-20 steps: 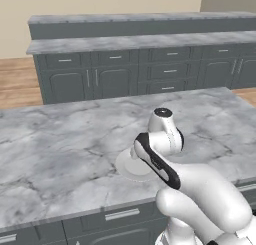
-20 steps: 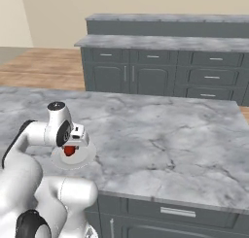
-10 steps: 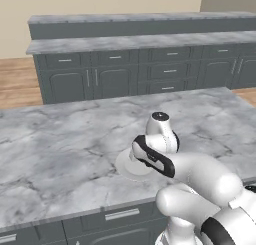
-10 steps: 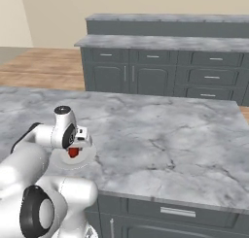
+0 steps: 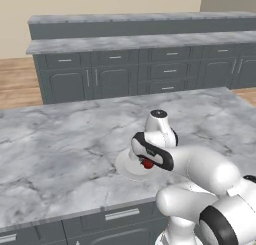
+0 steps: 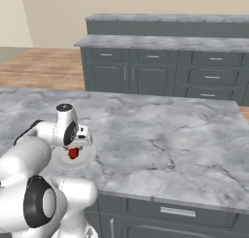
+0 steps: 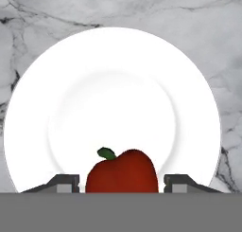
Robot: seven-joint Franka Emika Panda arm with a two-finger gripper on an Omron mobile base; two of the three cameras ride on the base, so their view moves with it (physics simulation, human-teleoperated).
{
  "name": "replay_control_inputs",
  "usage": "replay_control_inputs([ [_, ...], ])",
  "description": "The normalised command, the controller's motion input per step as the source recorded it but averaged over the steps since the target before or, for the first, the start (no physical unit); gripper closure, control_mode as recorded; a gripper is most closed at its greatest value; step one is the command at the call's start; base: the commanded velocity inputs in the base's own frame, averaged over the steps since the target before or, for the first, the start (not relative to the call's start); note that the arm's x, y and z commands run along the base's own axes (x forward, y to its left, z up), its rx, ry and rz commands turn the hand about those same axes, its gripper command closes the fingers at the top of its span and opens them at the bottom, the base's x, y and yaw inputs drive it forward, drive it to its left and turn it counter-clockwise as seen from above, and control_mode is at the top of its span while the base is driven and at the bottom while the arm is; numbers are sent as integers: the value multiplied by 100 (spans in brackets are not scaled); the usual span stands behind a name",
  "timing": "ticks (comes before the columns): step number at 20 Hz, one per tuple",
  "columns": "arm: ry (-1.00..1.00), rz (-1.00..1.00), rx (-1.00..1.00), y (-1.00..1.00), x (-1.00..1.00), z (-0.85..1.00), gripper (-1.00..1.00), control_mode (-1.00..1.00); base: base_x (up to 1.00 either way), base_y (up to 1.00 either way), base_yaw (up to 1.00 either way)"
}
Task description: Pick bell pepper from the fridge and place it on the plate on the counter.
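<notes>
bell pepper (image 7: 122, 172): glossy red, dark green stem | plate (image 7: 108, 79): plain white | counter (image 6: 160, 135): grey marbled, dark veins | cabinets (image 5: 115, 79): dark grey

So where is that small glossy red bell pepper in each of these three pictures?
Left base view: the small glossy red bell pepper sits just below centre, tucked under the white arm, over the round white plate.
Right base view: lower left, pepper under the gripper.
Hand view: bottom centre, between the two dark fingertips, with a gap each side.
Shared landmark: the white plate on the grey marbled counter.
</notes>
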Motion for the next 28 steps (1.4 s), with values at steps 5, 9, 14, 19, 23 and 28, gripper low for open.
replay_control_inputs([
  [5,0,0,0,0,0,0,-100,-100,0,0,0],
  [9,0,0,0,-2,0,8,-100,-100,0,0,0],
  [14,0,0,0,-22,-10,63,-100,-100,0,0,0],
  [19,0,1,0,-30,-36,71,-100,-100,0,0,0],
  [23,-6,2,0,-20,-85,56,-100,-100,0,0,0],
  [28,-12,1,0,-11,-94,62,-100,-100,0,0,0],
])
